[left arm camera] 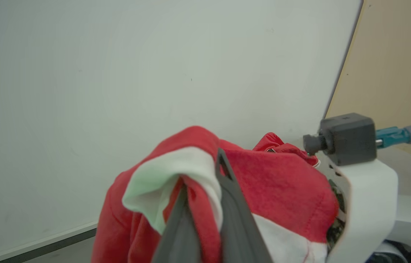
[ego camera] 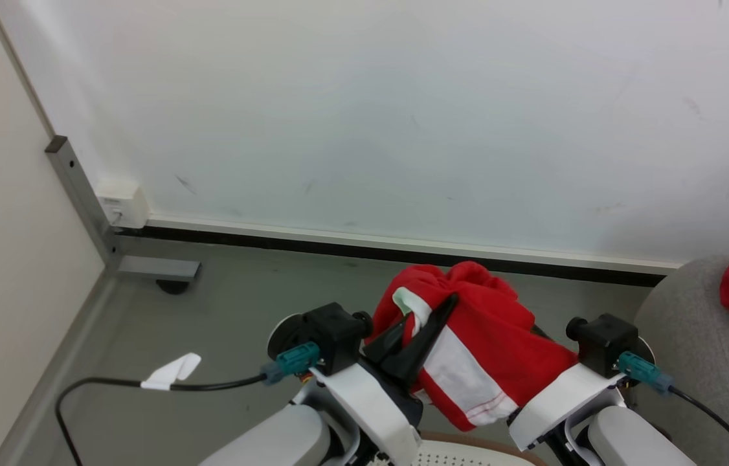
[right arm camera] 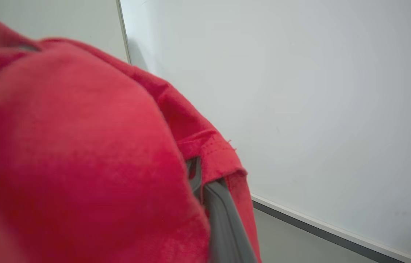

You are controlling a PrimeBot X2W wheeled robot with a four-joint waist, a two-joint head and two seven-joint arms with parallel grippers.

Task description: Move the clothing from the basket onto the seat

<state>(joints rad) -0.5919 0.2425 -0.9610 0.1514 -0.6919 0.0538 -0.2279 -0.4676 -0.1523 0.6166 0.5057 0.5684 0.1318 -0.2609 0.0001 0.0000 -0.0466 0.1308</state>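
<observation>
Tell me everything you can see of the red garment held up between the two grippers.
The red garment is soft, fleecy-looking cloth with a broad white band edged with red stitching. It is bunched into a crumpled heap and held in the air in front of the wall. The left gripper pinches a red-and-white fold; the right gripper is shut on a stitched red hem.

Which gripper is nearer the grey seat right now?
Right. The right gripper, shut in the held red garment, is toward the seat, near its edge; the left gripper clamps the garment's white-trimmed part, farther from the seat.
</observation>
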